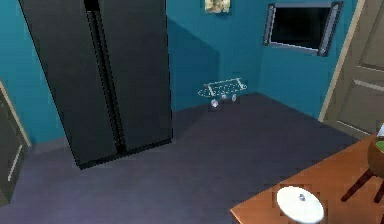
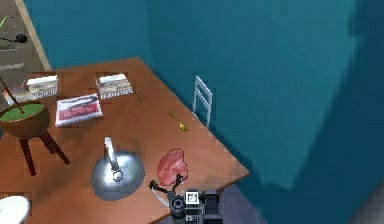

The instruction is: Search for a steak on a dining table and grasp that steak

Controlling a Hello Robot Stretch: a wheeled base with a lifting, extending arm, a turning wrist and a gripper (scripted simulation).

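We judge the search part done: the steak [image 2: 172, 164] lies flat on the wooden desk [image 2: 150, 110], a reddish-pink slab near the desk edge at the arm side view's bottom. It is just right of a grey round dish [image 2: 97, 182] that carries a white upright piece [image 2: 109, 152].

The end effector [image 2: 172, 196] sits just below the steak in that view, close to its near edge. We cannot tell whether the fingers touch the meat, how they are set, or whether they hold anything, since the steak lies on the desk right behind them.

We expect the steak to handle as a soft, limp thing: fairly light, not fragile, but slick on its surface and likely to sag or fold once lifted. It sits low against the desk, so there is little height to take hold of. The fingers would have to come down nearly to the wood and straddle the slab across a narrow part — its near edge looks the easiest to reach. A hold near the middle of its width should keep it from drooping to one side. The dish stands near enough that a sideways approach could nudge it.
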